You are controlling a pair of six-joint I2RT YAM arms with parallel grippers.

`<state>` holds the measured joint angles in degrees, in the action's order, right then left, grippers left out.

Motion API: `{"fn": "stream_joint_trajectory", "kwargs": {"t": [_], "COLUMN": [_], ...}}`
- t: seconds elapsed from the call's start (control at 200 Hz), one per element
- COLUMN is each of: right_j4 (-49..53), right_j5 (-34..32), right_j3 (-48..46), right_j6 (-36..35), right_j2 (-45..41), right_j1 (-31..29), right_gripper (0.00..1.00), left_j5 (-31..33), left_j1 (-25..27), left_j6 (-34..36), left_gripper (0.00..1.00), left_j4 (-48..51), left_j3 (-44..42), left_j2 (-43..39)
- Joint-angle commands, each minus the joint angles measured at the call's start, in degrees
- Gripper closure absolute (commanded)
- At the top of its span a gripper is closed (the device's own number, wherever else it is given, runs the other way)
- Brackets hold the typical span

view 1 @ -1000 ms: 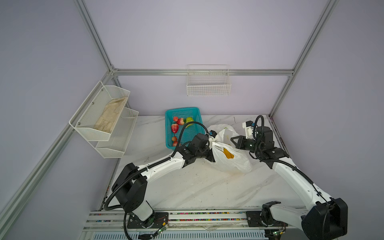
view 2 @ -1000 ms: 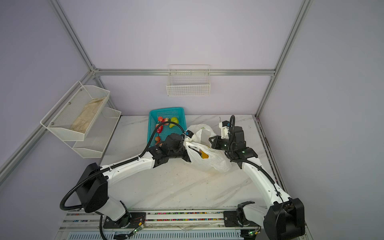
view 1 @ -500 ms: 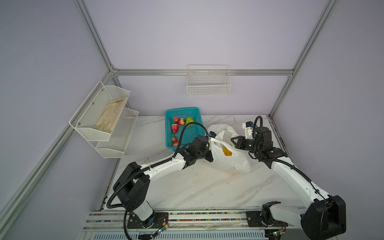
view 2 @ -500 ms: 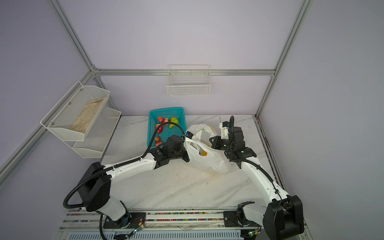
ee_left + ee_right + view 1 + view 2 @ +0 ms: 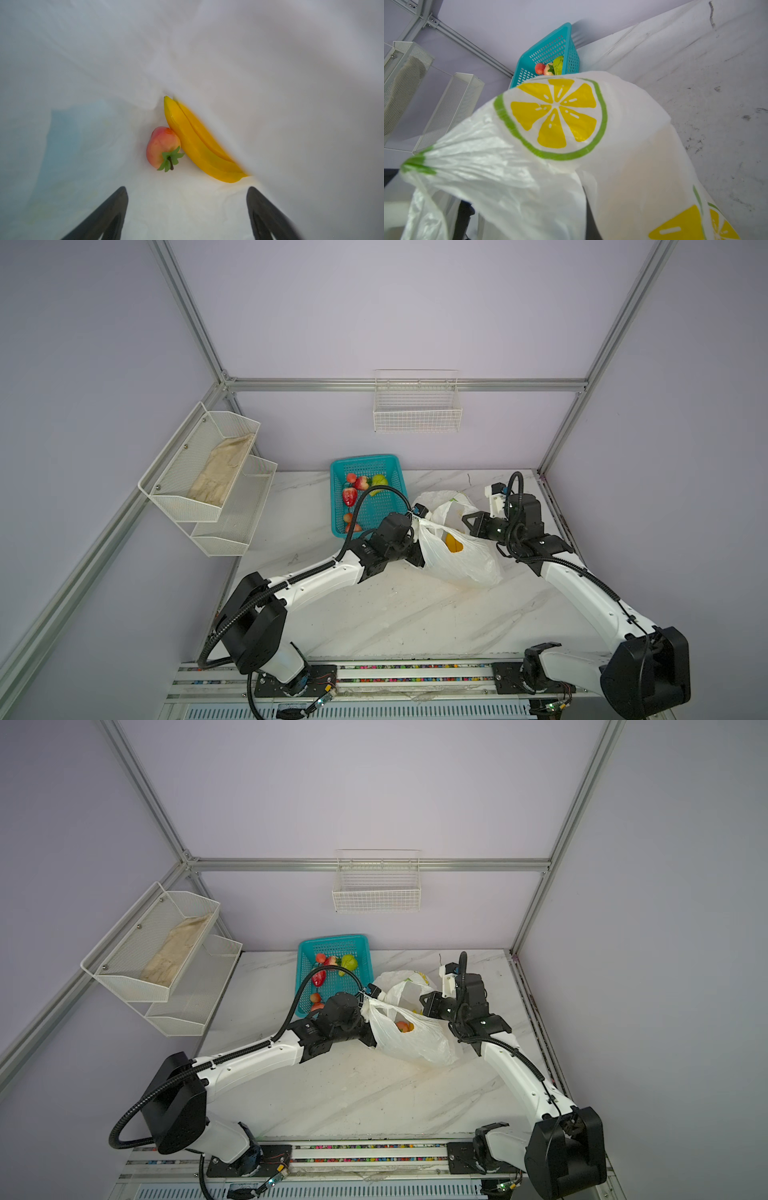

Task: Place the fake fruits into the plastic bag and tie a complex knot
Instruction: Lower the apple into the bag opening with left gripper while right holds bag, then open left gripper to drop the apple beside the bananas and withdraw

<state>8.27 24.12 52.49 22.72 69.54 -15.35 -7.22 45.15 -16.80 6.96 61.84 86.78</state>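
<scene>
Your left gripper (image 5: 187,189) sits inside the plastic bag (image 5: 465,568), fingers apart and empty. The banana bunch (image 5: 195,143) and a red-pink fruit (image 5: 160,145) lie touching just ahead. Your right gripper (image 5: 468,522), fingers together, pinches the bag's rim. The teal basket (image 5: 338,506) stands close behind, and open table (image 5: 395,614) lies in front.

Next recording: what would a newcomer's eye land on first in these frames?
The thin white plastic bag printed with yellow lemon slices stands out mid-table between both arms. Deep inside it, the left wrist view shows a glossy yellow banana bunch touching a pink-red stemmed fruit, just beyond the open left gripper. Behind, a teal mesh basket holds more red and green fruits.
</scene>
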Motion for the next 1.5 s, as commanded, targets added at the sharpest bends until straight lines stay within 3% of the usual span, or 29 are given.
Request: {"fn": "stream_joint_trajectory", "kwargs": {"t": [0.0,0.26,0.735,1.105,1.16,1.315,1.495], "right_j4": [-0.92,0.06,-1.23,-0.53,-0.54,-0.58,-2.02], "right_j5": [-2.03,-6.09,-4.61,-4.08,-3.79,-2.35,-0.76], "right_j3": [0.07,1.64,3.03,2.13,1.61,1.30,0.91], "right_j6": [0.43,0.15,-2.11,-3.30,-3.27,-3.03,-2.95], "right_j2": [0.25,0.43,3.27,0.09,-0.61,-0.83,-0.36], "right_j1": [0.30,0.45,1.52,1.51,1.53,1.50,1.49], "right_gripper": [0.95,0.95,0.95,0.95,0.95,0.95,0.95], "left_j5": [-1.45,-0.05,-7.29,7.10,4.91,-10.37,-16.58], "left_j1": [0.12,-1.08,-9.56,-15.24,-15.38,-15.19,-14.49], "left_j6": [1.10,0.75,-0.75,-3.43,-3.86,-7.05,-12.42], "left_gripper": [0.12,0.12,0.16,0.18,0.19,0.19,0.20], "left_j4": [-0.66,3.64,8.43,12.63,12.45,7.41,-0.19], "left_j3": [-2.49,-4.02,-6.82,-2.47,-1.12,-0.97,-1.34], "left_j2": [-4.43,-12.15,-19.40,-17.87,-16.91,-13.22,-9.05]}}
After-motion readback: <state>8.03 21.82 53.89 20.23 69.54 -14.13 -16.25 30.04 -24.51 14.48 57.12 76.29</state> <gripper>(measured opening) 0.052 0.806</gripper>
